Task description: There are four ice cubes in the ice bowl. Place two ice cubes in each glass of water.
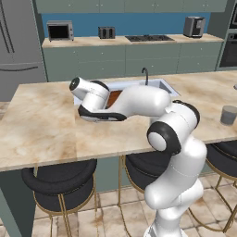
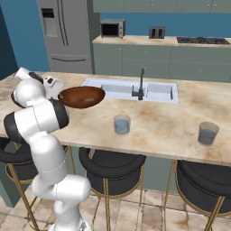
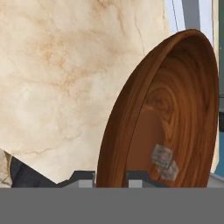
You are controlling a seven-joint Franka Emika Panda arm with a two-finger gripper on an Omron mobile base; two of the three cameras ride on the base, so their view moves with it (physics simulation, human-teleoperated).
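You have the marble island counter point(image 2: 162, 126) in front of you, with the sink point(image 2: 155, 92) set in its middle, and the white arm leans low over it toward the ice bowl point(image 2: 81, 97). This wooden bowl is at the left end of the counter in the right base view, and it appears lifted at the hand, not lying flat. In the hand view the bowl point(image 3: 175, 113) stands on its edge, and its rim goes down between the two finger tips, so the gripper point(image 3: 109, 178) is closed narrow on the rim of the bowl. The two glasses of water are well apart from the bowl: the nearer glass point(image 2: 122, 124) stands in front of the sink, the far glass point(image 2: 208, 133) near the right end of the counter. From the jaws, both glasses lie to the right along the counter, so I judge that the coming move must carry the bowl that way, with its open side kept up. Two ice cubes point(image 3: 165, 161) lie touching each other low in the bowl, close to the fingers. You cannot make out the other two cubes, and in the left base view the arm covers most of the bowl.
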